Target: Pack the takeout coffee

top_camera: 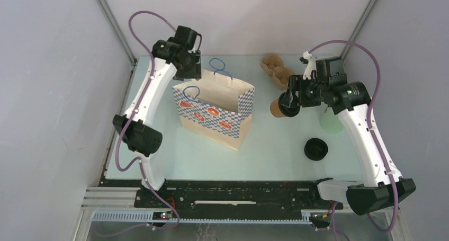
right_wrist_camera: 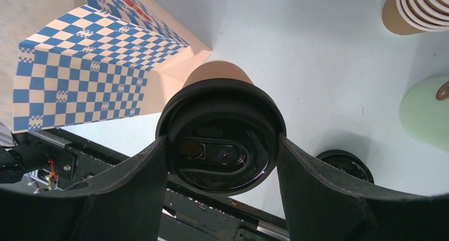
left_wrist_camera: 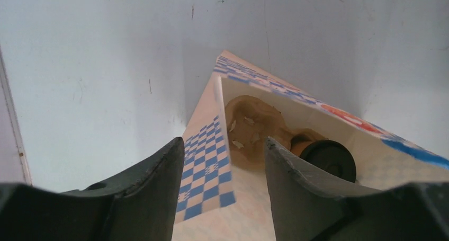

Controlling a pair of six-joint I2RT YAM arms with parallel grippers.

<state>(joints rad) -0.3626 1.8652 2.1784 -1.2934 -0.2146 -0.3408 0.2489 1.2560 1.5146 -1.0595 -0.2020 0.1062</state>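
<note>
Takeout coffee cup (top_camera: 276, 108), centre-right in the top view, is pinched tipped-over by the right gripper (right_wrist_camera: 221, 141), so it might leak. Left gripper (left_wrist_camera: 223, 145) jaws sit spread astride the bag (top_camera: 214, 111) rim; a sagging mouth could snag it.

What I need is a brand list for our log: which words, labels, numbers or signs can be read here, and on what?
No text can be read in any view.
Paper bag: red oval logos, lettering too small and blurred to read.
Coffee cup lid: raised moulding only, no legible marks.
</note>
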